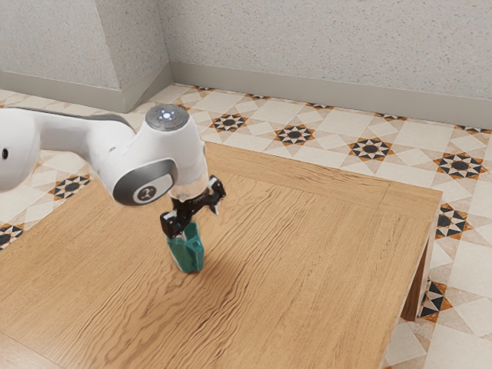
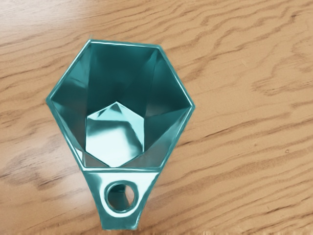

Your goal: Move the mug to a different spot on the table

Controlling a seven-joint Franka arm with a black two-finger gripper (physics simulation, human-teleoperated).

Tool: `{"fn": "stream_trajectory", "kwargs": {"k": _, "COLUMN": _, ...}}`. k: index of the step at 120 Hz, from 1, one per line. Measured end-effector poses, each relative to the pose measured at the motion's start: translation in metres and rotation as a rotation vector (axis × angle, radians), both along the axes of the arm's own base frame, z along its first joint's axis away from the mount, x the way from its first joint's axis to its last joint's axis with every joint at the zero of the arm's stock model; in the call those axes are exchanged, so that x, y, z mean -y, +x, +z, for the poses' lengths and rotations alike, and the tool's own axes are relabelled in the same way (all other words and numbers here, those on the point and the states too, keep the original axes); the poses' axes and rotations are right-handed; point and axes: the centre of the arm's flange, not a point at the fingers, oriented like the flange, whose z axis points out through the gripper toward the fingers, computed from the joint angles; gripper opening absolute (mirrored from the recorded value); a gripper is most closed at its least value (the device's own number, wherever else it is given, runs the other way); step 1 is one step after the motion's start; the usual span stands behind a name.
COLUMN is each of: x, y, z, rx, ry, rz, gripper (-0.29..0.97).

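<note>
found the teal mug upright on the counter, base seemingly touching the wood, with its shadow tight against it. found the jaws straight above the mug, low at its rim in the exterior view. could not tell whether clenched on the wall or released around it.

looked straight down into the mug's six-sided bowl in the wrist view, so judged the hand's axis and the mug's upright axis as near enough aligned. noted the handle, a flat tab with a round hole, jutting from one side of the mug. judged that side to be the one lying closest under the hand.

saw bare wood running away from the mug toward the exterior view's right. reckoned any shift called first for a sure hold, then a lift straight up along the mug's upright axis. feared otherwise a slip down the tapering wall, or a tip over the narrow base.
</note>
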Motion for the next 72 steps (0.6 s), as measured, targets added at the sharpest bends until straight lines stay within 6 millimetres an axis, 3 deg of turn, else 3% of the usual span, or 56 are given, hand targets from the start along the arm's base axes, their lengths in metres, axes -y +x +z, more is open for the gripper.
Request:
{"fn": "stream_trajectory", "kwargs": {"k": 22, "x": 0.012, "y": 0.021, "z": 0.069, "rx": 0.022, "ry": -0.044, "rz": -0.079, "gripper": 0.68}}
{"fn": "stream_trajectory", "kwargs": {"k": 40, "x": 0.008, "y": 0.037, "z": 0.13, "rx": -0.005, "ry": -0.041, "rz": -0.256, "gripper": 0.68}}
{"fn": "stream_trajectory", "kwargs": {"k": 72, "x": -0.023, "y": 0.04, "z": 0.182, "rx": -0.145, "ry": 0.033, "rz": -0.582, "gripper": 0.68}}
